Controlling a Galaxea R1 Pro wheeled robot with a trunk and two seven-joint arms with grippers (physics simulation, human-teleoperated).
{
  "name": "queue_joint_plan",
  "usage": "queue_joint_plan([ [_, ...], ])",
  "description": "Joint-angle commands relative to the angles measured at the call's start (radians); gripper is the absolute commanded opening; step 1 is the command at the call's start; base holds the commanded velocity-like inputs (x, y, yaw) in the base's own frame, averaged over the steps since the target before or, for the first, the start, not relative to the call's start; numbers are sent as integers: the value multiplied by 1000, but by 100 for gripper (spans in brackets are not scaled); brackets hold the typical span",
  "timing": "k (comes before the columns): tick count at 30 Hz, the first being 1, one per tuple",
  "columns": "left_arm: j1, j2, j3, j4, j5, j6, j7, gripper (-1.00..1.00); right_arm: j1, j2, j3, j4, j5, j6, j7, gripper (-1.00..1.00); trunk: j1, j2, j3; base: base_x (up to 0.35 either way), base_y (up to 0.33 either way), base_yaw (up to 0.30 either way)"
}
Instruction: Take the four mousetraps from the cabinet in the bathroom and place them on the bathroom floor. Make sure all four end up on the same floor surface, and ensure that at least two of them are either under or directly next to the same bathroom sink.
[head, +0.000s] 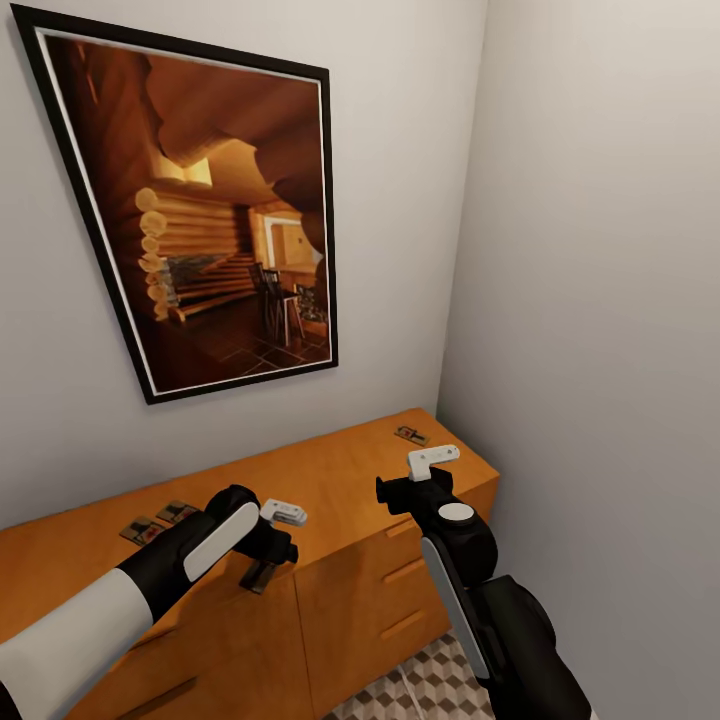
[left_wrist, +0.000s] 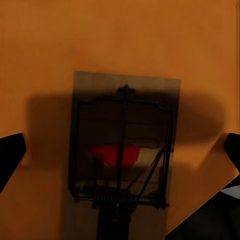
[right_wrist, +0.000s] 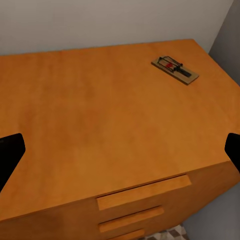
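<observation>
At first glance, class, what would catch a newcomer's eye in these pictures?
A large black-framed picture of a log cabin interior hangs tilted on the wall above the orange-tan cabinet. Close under the left gripper, jaws spread wide, lies a mousetrap with a red patch. Another mousetrap sits near the cabinet's far corner.

A home: framed picture (head: 195, 215) above wooden cabinet (head: 330, 590), tiled floor (head: 420, 690).

Orange-tan wood, grey walls, cube-patterned tiles

The cabinet (head: 330, 480) is warm orange-tan; each mousetrap (left_wrist: 122, 155) is dull tan with dark wire and a red patch. The bathroom floor (head: 420, 690) shows brown, beige and white cubes. A black-framed picture (head: 215, 200) glows amber.
</observation>
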Motion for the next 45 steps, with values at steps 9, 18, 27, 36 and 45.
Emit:
queue_joint_plan([
  [9, 1, -1, 0, 15, -5, -4, -2, 100, 0, 0, 0, 0, 0, -1, 0, 100, 0, 1, 0, 0, 0, 0],
  [18, 1, 0, 0, 17, -5, -6, -3, 100, -1, 0, 0, 0, 0, -1, 0, 100, 0, 1, 0, 0, 0, 0],
  [27, 1, 1, 1, 18, -5, -11, -3, -100, -1, 0, -1, 0, 0, -1, 0, 100, 0, 1, 0, 0, 0, 0],
  [36, 1, 1, 1, 24, -4, -20, -4, -100, -1, 0, -1, 0, 0, -1, 0, 100, 0, 1, 0, 0, 0, 0],
  [45, 1, 2, 2, 25, -3, -26, -14, -100, 0, 0, -2, 0, 0, -1, 0, 100, 0, 1, 0, 0, 0, 0],
])
